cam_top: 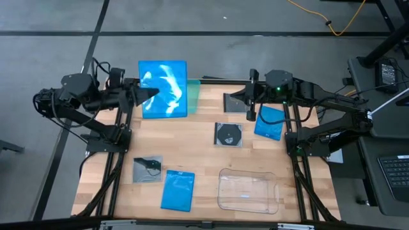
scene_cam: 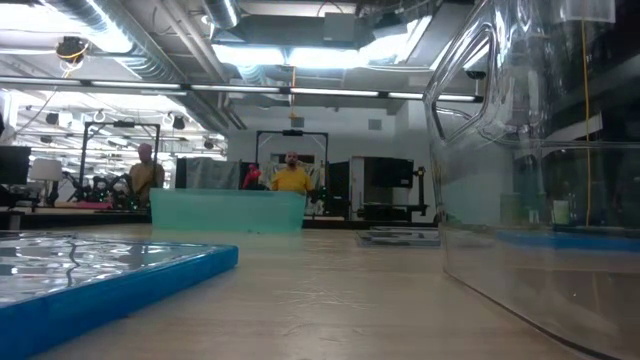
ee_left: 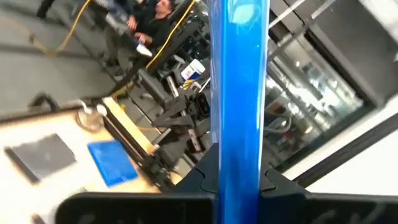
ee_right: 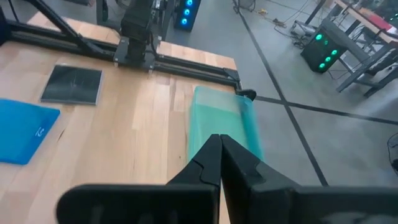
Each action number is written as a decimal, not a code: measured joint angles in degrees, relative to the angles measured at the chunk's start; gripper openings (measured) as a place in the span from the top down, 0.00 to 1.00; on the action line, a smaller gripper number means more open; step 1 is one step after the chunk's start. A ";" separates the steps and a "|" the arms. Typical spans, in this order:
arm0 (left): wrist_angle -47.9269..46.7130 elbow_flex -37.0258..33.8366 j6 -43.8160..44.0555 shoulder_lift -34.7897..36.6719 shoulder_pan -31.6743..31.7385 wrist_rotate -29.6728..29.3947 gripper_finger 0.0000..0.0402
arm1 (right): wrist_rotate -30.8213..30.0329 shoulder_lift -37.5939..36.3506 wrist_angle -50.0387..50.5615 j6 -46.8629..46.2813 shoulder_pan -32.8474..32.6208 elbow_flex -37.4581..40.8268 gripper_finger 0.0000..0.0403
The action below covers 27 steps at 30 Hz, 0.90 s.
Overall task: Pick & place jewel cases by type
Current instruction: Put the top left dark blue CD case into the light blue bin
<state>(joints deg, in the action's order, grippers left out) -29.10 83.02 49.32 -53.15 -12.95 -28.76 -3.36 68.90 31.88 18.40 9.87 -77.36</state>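
Note:
My left gripper is shut on a bright blue jewel case, held high over the table's far left, above the teal tray. My right gripper hovers shut at the far right with nothing between its fingers. In the high view a dark grey case lies flat beside it. On the table lie two more blue cases and two more grey cases with discs. My left gripper pinches the blue case between its two fingers at the edge toward the table's left. The fingers come in level from the left. The case is lifted clear and lies about level, its broad face up in the high view.
A large clear plastic tray stands at the near right and fills the right of the low view. The teal tray rests on the table by its far edge. Bare wood lies in the table's middle. People stand in the room beyond.

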 joint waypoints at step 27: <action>-6.91 -0.02 6.48 2.09 0.00 -0.62 0.98 | 1.96 0.00 0.84 1.35 0.00 0.00 0.98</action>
<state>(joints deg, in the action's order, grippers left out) -36.01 83.00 55.80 -51.06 -12.95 -29.39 -1.39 68.90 32.72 19.75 9.87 -77.36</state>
